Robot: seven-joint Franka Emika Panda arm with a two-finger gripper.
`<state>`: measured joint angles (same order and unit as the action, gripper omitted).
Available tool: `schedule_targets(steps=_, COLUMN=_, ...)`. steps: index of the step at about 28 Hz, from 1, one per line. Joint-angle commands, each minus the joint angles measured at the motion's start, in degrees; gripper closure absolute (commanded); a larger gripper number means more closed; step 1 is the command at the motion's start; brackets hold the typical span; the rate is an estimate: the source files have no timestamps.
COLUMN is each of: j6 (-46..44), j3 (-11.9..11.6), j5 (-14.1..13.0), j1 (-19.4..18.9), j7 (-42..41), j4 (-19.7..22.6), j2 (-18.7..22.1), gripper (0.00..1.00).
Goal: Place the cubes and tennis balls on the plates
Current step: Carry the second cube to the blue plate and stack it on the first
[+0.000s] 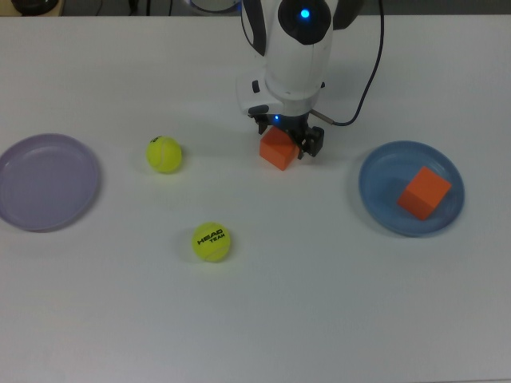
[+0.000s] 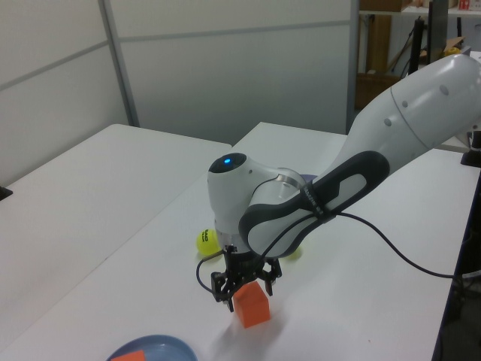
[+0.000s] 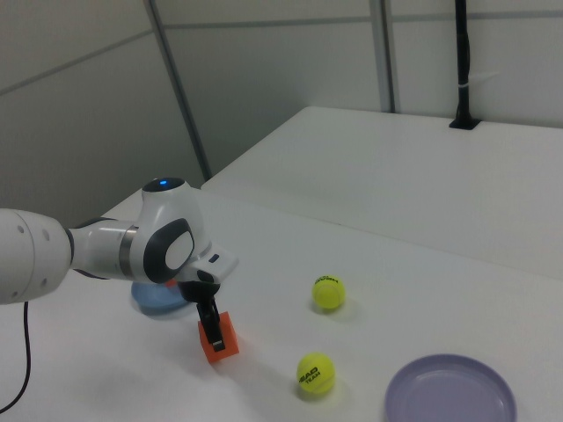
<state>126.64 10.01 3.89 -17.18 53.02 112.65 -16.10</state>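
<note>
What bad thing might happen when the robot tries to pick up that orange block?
The hand sits at the top of the orange cube on the table, its fingers open around it. The cube sits turned at an angle, so the fingers might catch corners and let it slip. The blue plate already holds another cube; a careless drop might bump it.

Orange cubes [image 1: 278, 149]; yellow-green balls [image 1: 211, 241]; lavender plate [image 1: 46, 181]; blue plate [image 1: 375, 199]; white table [image 1: 255, 303].

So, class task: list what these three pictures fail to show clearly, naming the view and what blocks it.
- Top view: the arm covers the far edge of the table cube.
- Left view: the bottom edge cuts the blue plate; the arm hides one tennis ball partly.
- Right view: the arm hides most of the blue plate.
</note>
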Motion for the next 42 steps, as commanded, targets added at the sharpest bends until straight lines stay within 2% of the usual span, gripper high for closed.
schedule_targets(steps=1, j6=1.6, j3=0.1, j5=-0.2, j1=-0.5, j7=0.2, j4=0.0, j2=-0.1, gripper=0.91)
schedule_targets(steps=2, j6=1.6, j3=0.1, j5=-0.2, j1=-0.5, j7=0.2, j4=-0.1, j2=0.1, gripper=1.00)
schedule_targets(steps=6, j6=1.4, j3=0.1, j5=0.7, j1=-0.3, j7=-1.3, j4=-0.2, j2=1.6, gripper=1.00)
schedule_targets(steps=12, j6=0.6, j3=0.1, j5=0.6, j1=-0.3, j7=-4.2, j4=-1.6, j2=6.9, gripper=1.00)
schedule_targets(steps=16, j6=0.5, j3=1.5, j5=0.6, j1=-0.5, j7=-4.5, j4=-7.0, j2=6.8, gripper=1.00)
schedule_targets(steps=21, j6=0.7, j3=3.4, j5=0.9, j1=-1.2, j7=-4.5, j4=-12.9, j2=5.6, gripper=1.00)
schedule_targets(steps=28, j6=1.2, j3=3.4, j5=1.2, j1=-5.8, j7=-4.1, j4=-19.9, j2=0.0, gripper=1.00)
schedule_targets(steps=30, j6=1.3, j3=3.4, j5=2.4, j1=-7.9, j7=-4.0, j4=-21.4, j2=-2.3, gripper=1.00)
schedule_targets(steps=33, j6=3.6, j3=3.4, j5=3.8, j1=-9.4, j7=-3.8, j4=-23.1, j2=-4.2, gripper=1.00)
schedule_targets(steps=42, j6=8.7, j3=3.4, j5=5.1, j1=-13.4, j7=-3.8, j4=-23.4, j2=-7.8, gripper=1.00)
